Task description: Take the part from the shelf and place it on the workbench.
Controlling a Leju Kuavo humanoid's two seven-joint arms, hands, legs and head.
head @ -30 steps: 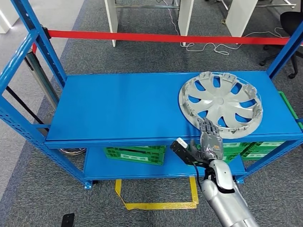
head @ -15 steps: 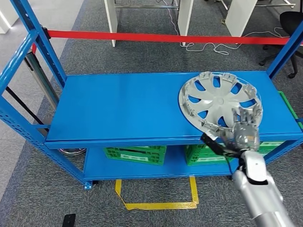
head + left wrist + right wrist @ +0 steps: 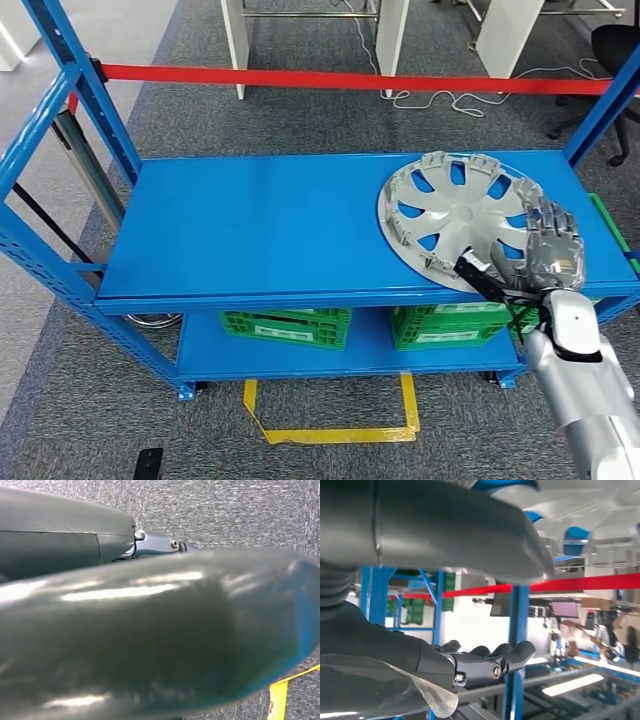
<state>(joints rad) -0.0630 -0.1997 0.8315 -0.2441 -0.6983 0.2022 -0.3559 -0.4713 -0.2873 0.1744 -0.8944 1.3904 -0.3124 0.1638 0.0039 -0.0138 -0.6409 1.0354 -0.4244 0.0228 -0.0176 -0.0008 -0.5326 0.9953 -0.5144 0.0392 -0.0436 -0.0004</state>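
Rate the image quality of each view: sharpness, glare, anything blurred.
Head view: evenly lit and sharp, the silver wheel cover and right hand crisp on the blue shelf. Left wrist view: a dark, out-of-focus body part up close, streaked with glare, the carpet behind it sharp. Right wrist view: near thumb blurred, background bright and washed out, dark fingers fairly clear.

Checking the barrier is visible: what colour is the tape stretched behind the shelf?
Red tape, clearest in the head view.

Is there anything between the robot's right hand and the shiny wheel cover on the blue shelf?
Nothing visible. The right hand is open, right at the near edge of the wheel cover, which lies alone on the shelf.
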